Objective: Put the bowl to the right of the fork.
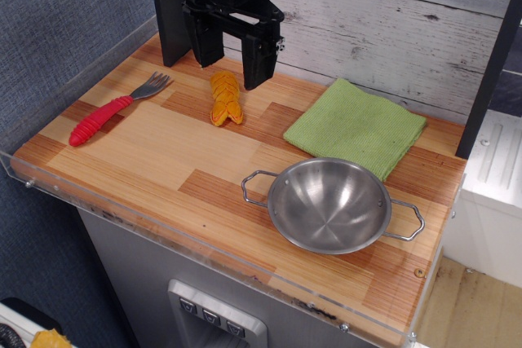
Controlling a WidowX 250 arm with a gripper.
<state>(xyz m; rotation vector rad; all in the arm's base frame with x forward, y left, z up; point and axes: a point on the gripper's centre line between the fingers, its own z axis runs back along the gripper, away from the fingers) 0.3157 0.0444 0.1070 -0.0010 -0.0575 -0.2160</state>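
Observation:
The shiny steel bowl (329, 204) with two wire loop handles sits upright at the front right of the wooden counter. The fork (114, 109), with grey tines and a ribbed red handle, lies at the back left, tines pointing to the back right. My black gripper (232, 59) hangs at the back of the counter, between the fork and the bowl, well apart from both. Its fingers point down, spread apart, with nothing between them.
An orange-yellow ridged toy food piece (225, 98) lies just below the gripper. A folded green cloth (356, 127) lies behind the bowl. A clear plastic rim (163, 222) borders the counter's front and left edges. A plank wall stands behind.

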